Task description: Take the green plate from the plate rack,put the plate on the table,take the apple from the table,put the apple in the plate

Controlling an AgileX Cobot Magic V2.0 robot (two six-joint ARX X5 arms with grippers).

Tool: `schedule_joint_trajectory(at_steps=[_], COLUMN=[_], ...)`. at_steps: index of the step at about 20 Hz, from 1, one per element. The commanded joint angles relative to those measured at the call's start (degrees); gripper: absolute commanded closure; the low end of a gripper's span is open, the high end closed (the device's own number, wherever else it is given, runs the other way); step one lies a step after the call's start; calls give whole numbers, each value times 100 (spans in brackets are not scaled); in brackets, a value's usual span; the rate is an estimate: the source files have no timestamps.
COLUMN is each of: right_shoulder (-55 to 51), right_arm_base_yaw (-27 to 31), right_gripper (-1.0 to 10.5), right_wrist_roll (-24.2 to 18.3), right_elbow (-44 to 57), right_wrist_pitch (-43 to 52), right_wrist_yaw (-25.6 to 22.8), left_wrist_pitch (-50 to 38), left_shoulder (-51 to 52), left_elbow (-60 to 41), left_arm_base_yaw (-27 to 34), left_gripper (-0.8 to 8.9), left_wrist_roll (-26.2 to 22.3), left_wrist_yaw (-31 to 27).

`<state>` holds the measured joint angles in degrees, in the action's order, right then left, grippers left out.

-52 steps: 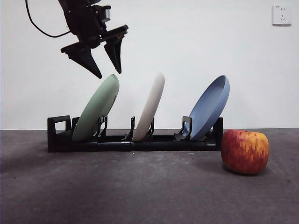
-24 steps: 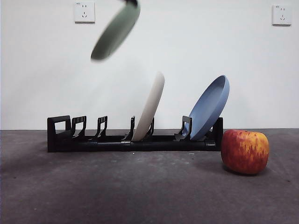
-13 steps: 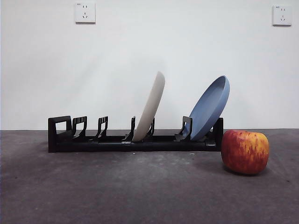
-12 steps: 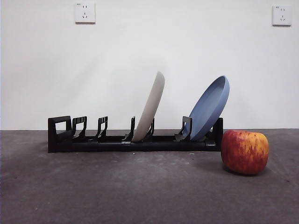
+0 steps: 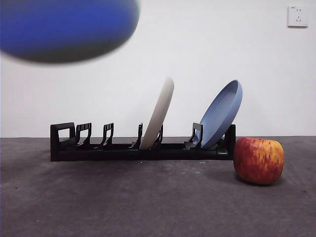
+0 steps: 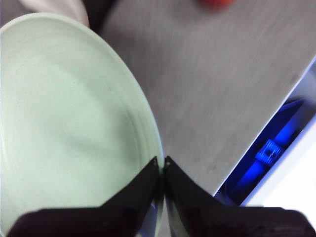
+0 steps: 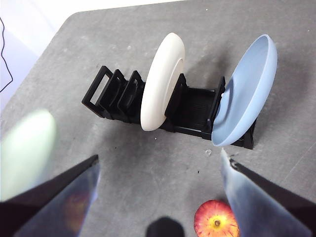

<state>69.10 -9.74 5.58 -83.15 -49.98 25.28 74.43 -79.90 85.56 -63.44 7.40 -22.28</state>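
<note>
— How far along is it?

— The first step looks done. The green plate point(image 6: 69, 128) is out of the plate rack point(image 5: 140, 145), whose end slots stand bare; only the cream plate point(image 5: 159, 113) and the blue plate point(image 5: 220, 115) lean there.

— Where's the plate?

— In the air, in the left pincer point(image 6: 161, 165), whose jaws are pinched on its rim; the rest of the plate spreads out to one side of them, above the worktop point(image 6: 222, 84). That dark blur high in the front view is probably its underside, though I can't be sure.

— How does it look?

— Pale sage, matte, shallow, with faint rings.

— What's left?

— Setting it down, then fetching the apple point(image 7: 216, 224), which sits on the worktop, well below the right pincer's spread, empty jaws.
</note>
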Motion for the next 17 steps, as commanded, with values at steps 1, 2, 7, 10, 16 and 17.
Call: schedule_joint_trajectory(at_steps=[1, 2, 7, 10, 16, 17], right_shoulder=[17, 17, 17, 17, 17, 17], right_arm_base_yaw=[0, 0, 0, 0, 0, 0], right_gripper=[538, 538, 538, 538, 538, 538], right_wrist_roll=[28, 31, 42, 44, 85, 85], right_elbow=[-26, -26, -26, -26, -26, -26], right_wrist_pitch=[26, 24, 20, 20, 17, 17], right_wrist_yaw=[-22, -22, -22, -22, -22, -22], left_wrist_pitch=[-997, -1554, -3108, -3545, -4030, -4107], left_shoulder=[15, 7, -433, -874, -1781, -1899], left_elbow=[-817, -1154, -1766, -1766, -1766, -1766], left_arm_base_yaw=[-15, -15, -13, -13, -9, -11], left_gripper=[822, 822, 822, 822, 822, 822], left_wrist_roll=[271, 271, 262, 96, -173, -212], left_wrist_yaw=[-136, -136, -136, -138, -181, -181])
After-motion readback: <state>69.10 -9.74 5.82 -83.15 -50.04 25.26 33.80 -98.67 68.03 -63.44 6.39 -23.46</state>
